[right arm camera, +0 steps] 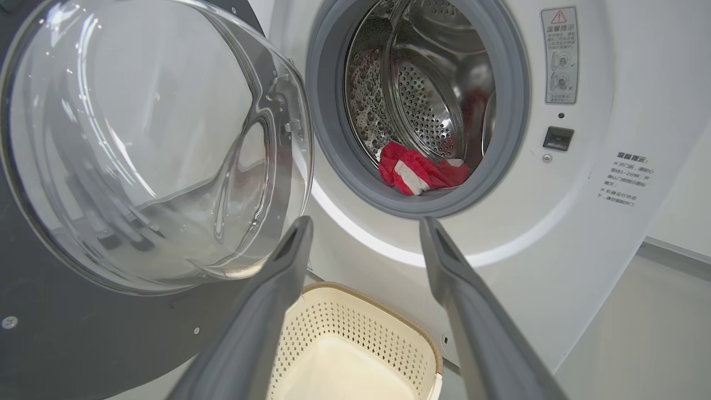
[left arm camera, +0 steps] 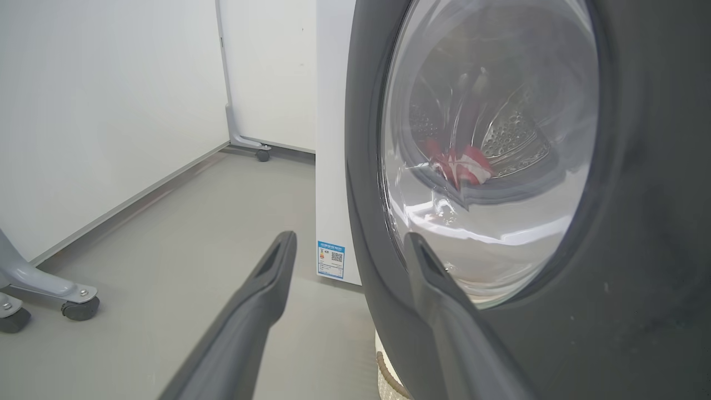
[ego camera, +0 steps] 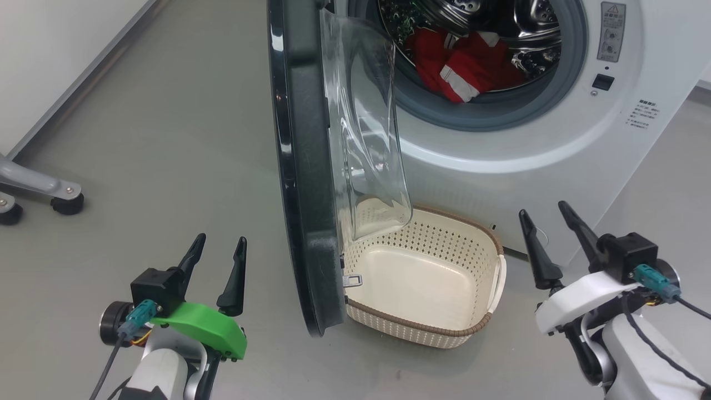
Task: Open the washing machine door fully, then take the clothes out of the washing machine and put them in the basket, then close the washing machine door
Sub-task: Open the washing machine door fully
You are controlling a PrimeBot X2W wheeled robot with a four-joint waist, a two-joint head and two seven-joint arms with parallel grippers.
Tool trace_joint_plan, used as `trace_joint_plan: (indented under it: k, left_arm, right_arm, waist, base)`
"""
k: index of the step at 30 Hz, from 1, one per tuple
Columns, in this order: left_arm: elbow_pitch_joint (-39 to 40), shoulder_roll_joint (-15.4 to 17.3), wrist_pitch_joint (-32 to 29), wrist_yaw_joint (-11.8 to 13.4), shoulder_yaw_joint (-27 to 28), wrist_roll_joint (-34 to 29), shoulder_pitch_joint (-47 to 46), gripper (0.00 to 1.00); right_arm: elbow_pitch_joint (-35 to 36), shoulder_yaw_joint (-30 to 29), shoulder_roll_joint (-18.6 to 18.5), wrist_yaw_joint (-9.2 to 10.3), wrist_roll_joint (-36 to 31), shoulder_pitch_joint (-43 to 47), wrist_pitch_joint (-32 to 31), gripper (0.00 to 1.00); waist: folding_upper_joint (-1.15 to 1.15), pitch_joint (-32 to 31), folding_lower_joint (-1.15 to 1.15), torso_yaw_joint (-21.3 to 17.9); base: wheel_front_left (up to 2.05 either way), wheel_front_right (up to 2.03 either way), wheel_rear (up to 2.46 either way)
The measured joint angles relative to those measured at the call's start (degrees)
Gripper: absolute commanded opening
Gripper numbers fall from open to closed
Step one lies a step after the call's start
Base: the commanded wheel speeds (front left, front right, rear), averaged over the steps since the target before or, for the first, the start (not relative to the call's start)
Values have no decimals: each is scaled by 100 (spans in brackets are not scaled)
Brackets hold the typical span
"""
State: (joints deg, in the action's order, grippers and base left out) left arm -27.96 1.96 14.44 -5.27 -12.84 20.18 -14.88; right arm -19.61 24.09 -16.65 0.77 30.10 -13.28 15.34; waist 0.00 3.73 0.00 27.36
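Head view: the washing machine door (ego camera: 303, 166) stands swung out, edge-on over the empty basket (ego camera: 439, 244), and the red clothes (ego camera: 461, 64) lie in the drum. The left hand (ego camera: 221, 238) and right hand (ego camera: 541, 208) are both wide and empty.

Left wrist view: the door's outer face is close, possibly short of full swing.

Right wrist view: the clothes sit near the gasket lip. The next move is probably to reach in and pinch them.

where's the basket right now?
Head view, lower centre: the basket sits empty on the floor in front of the washing machine, below its opening and just right of the open washing machine door.
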Motion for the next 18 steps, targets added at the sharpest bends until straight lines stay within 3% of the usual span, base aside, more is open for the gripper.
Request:
trace_joint_plan:
  k: [7, 18]
  left_arm:
    - [-15, 1, 0, 0, 0, 0, 102, 100]
    - [-4, 1, 0, 2, 3, 0, 104, 100]
  right_arm:
    - [16, -245, 312, 272, -248, 113, -42, 100]
    - [133, -611, 593, 342, -532, 318, -42, 100]
  waist:
    - [0, -29, 0, -10]
    - [0, -4, 0, -12]
  base:
    - [0, 0, 0]
    - [0, 0, 0]
